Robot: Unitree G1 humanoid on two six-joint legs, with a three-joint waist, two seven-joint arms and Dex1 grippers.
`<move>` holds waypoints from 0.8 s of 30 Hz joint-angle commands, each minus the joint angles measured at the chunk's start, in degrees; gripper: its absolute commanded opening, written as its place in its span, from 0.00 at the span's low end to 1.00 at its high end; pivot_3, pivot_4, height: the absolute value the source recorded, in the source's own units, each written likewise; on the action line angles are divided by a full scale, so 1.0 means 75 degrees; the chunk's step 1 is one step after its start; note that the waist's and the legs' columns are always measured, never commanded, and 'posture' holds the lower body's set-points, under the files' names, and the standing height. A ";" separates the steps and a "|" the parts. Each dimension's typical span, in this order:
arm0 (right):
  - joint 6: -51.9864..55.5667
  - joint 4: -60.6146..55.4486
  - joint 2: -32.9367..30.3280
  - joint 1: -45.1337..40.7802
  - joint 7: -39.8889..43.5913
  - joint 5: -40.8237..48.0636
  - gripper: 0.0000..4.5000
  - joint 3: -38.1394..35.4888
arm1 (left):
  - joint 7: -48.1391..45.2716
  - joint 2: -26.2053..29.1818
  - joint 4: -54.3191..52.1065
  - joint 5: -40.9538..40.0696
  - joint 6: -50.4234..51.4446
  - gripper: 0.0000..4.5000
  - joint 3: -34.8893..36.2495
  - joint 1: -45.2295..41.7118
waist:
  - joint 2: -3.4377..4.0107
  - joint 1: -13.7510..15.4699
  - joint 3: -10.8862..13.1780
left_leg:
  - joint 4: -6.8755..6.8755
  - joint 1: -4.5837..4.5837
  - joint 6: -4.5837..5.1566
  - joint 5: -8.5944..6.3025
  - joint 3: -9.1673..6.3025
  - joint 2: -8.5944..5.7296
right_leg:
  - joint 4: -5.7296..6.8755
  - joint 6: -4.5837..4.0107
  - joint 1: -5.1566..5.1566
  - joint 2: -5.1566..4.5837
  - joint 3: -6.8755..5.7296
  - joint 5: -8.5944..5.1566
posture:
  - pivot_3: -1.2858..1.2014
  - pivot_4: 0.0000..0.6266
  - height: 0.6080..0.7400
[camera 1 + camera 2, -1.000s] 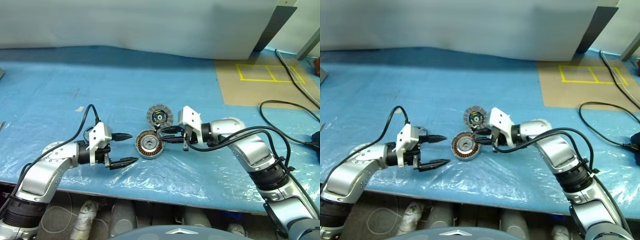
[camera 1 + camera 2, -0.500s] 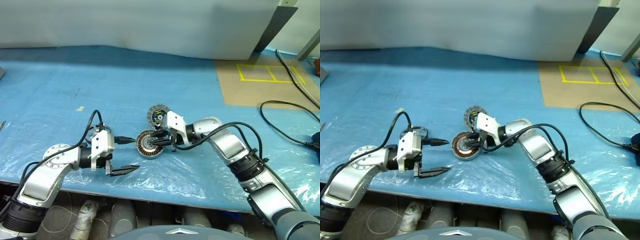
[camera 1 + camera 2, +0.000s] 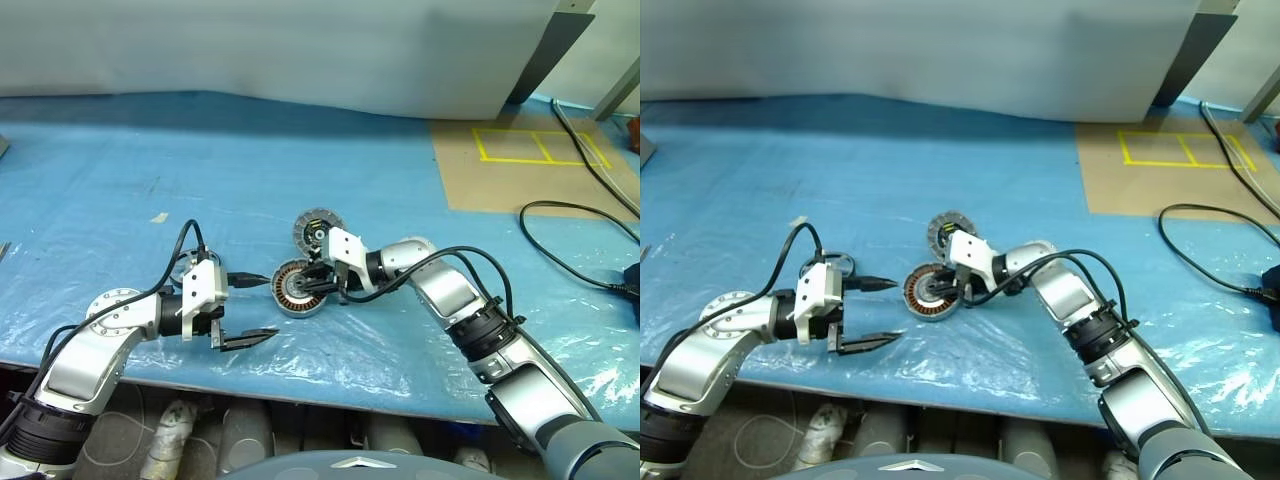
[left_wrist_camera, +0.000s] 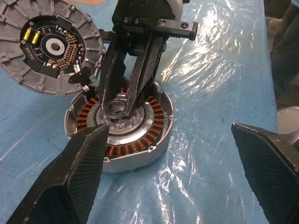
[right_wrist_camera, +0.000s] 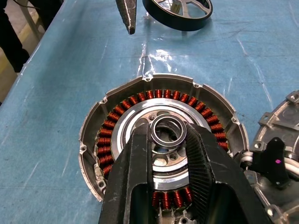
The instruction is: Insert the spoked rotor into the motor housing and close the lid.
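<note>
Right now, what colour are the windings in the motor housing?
Copper-orange, ringing a silver centre in the motor housing; clearest in the right wrist view.

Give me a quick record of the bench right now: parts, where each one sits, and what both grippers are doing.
surface: blue plastic sheet
housing: copper windings up, centre of sheet
small ring: pinched by right gripper over housing centre
lid: finned disc with circuit board, beside housing on the far side
rotor: spoked wheel, flat on sheet behind left gripper
left gripper: open, holding nothing, facing housing
cables: black, at right edge
</note>
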 commanded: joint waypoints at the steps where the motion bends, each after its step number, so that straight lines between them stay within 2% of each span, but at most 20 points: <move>1: -0.0203 -0.0115 -0.0001 -0.0102 0.0028 -0.0112 0.14 -0.0080 | 0.0030 -0.0009 -0.0093 -0.0066 -0.0132 0.98 0.0130 0.0026 | 0.0000 0.0001 0.0000 | 0.0000 0.0000 0.0000 0.0000 0.0000 0.0000 | 0.0000 0.0000 0.0000 0.0000 0.0000 0.0000 | 0.52 0.24 1.00; 24: -0.0316 -0.0117 0.0114 -0.0026 0.0262 -0.0330 0.14 -0.0040 | 0.0017 -0.0065 0.0278 0.0036 -0.0378 0.98 0.0089 0.0054 | 0.0000 0.0001 0.0000 | 0.0003 0.0001 0.0001 0.0000 0.0000 0.0001 | 0.0002 0.0000 0.0001 0.0000 0.0000 0.0000 | 0.52 0.24 1.00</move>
